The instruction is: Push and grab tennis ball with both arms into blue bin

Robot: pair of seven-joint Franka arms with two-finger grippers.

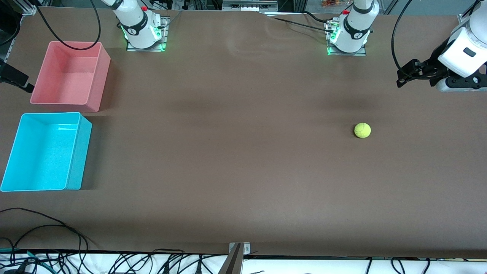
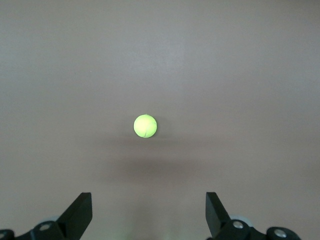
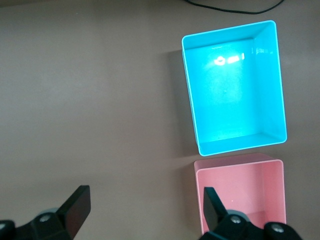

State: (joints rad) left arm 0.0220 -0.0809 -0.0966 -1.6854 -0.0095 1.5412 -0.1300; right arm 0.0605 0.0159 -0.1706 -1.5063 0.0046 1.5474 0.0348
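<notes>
Ahead of your left gripper's (image 2: 148, 215) spread jaws, centred on the gap between them and well apart from the fingertips (image 2: 80, 210), sits the tennis ball (image 1: 362, 130) on the bare brown table (image 1: 236, 152), toward the left arm's end. Nothing touches it and nothing stands beside it.

Expect it to be light, springy and fuzzy: the felt should give your pads good friction, but being round it will likely roll at the first off-centre nudge. Push through its middle, low on the ball, and keep the contact square. To grab it, take it across its widest line, with one finger on each side; a hold above or below that line would probably squeeze it out.

Your left gripper (image 1: 409, 74) hangs in the air over the bare table top at the left arm's end, jaws open and holding nothing.

Your right gripper (image 3: 145, 215) also has its jaws wide open and empty. The blue bin (image 3: 232, 85) lies ahead of them, offset toward one finger, with the pink bin (image 3: 240, 192) just beside it and closer to that same finger. In the front view the right gripper shows only as a dark part at the frame's edge by the pink bin.

Both bins (image 1: 45, 152) look empty, and the ball has nearly the whole table to cross.
</notes>
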